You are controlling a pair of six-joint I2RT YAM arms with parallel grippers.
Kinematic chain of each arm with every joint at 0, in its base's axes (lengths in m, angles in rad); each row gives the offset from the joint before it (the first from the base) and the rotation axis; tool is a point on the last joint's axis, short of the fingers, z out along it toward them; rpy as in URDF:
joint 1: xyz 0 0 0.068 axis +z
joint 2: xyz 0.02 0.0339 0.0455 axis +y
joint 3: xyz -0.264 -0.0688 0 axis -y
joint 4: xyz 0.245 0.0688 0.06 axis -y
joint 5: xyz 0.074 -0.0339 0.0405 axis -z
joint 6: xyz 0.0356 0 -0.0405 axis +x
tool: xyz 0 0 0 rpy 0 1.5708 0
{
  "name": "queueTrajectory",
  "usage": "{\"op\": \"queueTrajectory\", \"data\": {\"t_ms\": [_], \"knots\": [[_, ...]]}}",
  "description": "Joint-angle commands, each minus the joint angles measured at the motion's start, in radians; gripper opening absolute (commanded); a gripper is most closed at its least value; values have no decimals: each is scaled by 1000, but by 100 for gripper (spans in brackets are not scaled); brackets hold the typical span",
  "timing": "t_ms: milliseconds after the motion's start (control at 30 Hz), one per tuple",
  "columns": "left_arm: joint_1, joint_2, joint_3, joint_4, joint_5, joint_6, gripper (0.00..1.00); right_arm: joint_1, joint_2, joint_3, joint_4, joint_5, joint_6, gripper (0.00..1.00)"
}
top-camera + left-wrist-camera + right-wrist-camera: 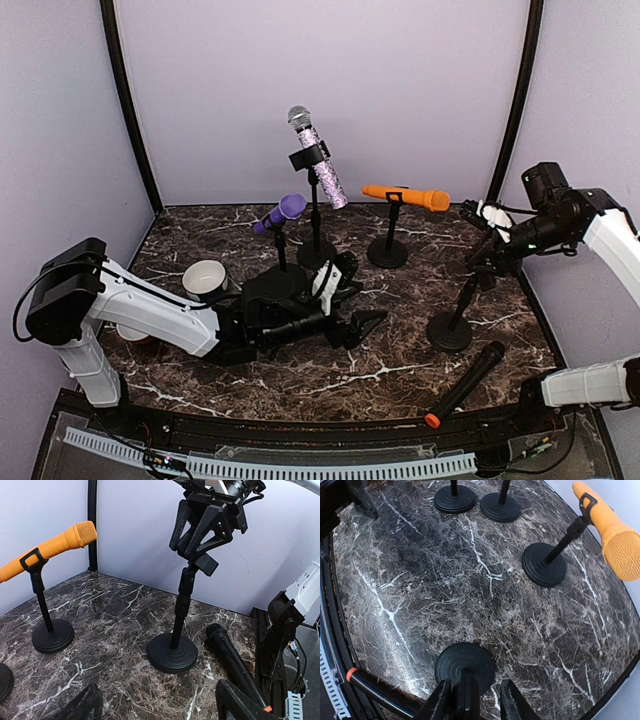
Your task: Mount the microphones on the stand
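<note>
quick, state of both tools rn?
Left tool: open, empty.
Right tool: jaws straddle the top of the stand; cannot tell if clamped.

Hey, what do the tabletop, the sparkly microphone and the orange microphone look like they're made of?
The tabletop: dark marble look, white veins, faint sheen; possibly printed laminate. The sparkly microphone: lilac glitter-coated body, silver metal-looking mesh head. The orange microphone: probably matte plastic, head textured as a grid in the same orange.
</note>
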Motion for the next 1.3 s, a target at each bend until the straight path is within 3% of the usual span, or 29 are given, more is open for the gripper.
{"op": "queueTrajectory", "data": {"t_ms": [0, 67, 167, 333, 533, 867, 1267], "knots": [[-4, -14, -3, 22, 13, -6, 80, 22, -10, 20, -13, -50, -43, 31], [-4, -11, -6, 51, 18, -17, 86, 45, -1, 39, -19, -64, -43, 26], [-4, 3, -3, 91, 26, -23, 98, 103, 19, 80, -18, -91, -25, 8], [-2, 53, 8, 124, 71, 0, 98, 231, 82, 159, 13, -82, 38, 3], [-3, 100, 18, 104, 120, 21, 88, 374, 169, 319, 13, -103, 85, 2], [-3, 149, -104, 365, 76, 129, 74, 539, 336, 556, 8, -129, 113, 1], [1, 308, -141, 592, -32, 152, 59, 554, 417, 722, -20, -201, 141, 0]]}}
